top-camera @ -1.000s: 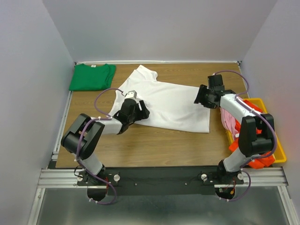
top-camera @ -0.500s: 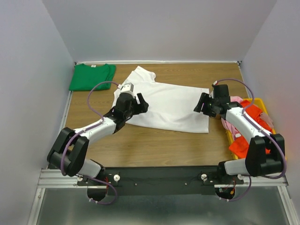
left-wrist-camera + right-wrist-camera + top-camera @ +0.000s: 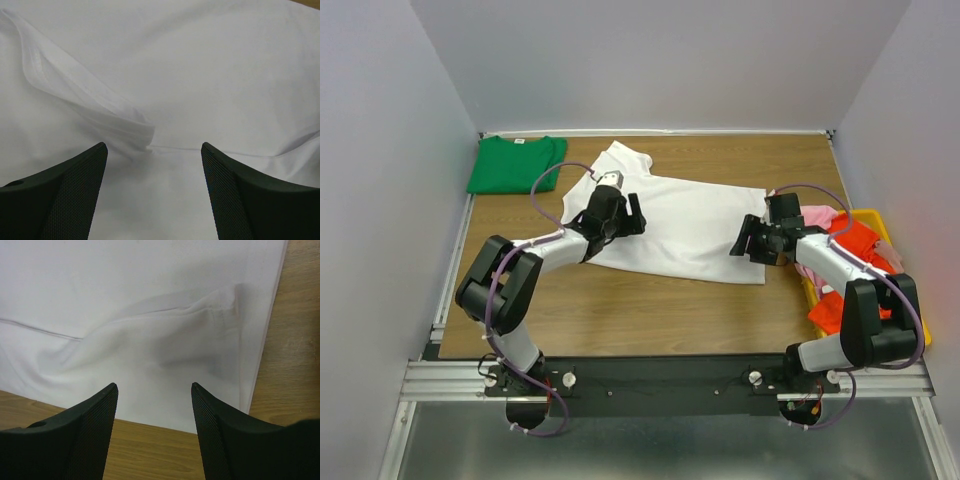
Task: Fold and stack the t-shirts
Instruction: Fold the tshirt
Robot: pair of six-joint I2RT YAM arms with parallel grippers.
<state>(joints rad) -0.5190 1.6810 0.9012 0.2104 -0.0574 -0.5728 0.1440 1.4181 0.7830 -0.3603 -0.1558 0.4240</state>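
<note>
The left gripper (image 3: 153,147) hangs low over cloth with its jaws spread and nothing between them. Just ahead of its fingers lies a turned-over, hemmed sleeve (image 3: 90,107) of the white tee (image 3: 690,225). The right gripper (image 3: 154,386) is also spread and empty, poised over the tee's near hem where the cloth ripples up close to a corner, with bare table (image 3: 650,310) showing beyond the edge. The white tee lies across the middle of the table with its near side already folded over lengthwise, neck toward the far left and hem toward the right edge. A green tee (image 3: 517,163) sits folded in the far left corner. A yellow bin (image 3: 920,338) at the right edge holds a pink tee (image 3: 817,214) and an orange-red tee (image 3: 860,235). The step in hand looks to be taking hold of the white tee for a fold. To do it well, each gripper should drop onto a raised fold or edge, pinch cloth rather than table, and both should lift together so the cloth stays taut and even.
</note>
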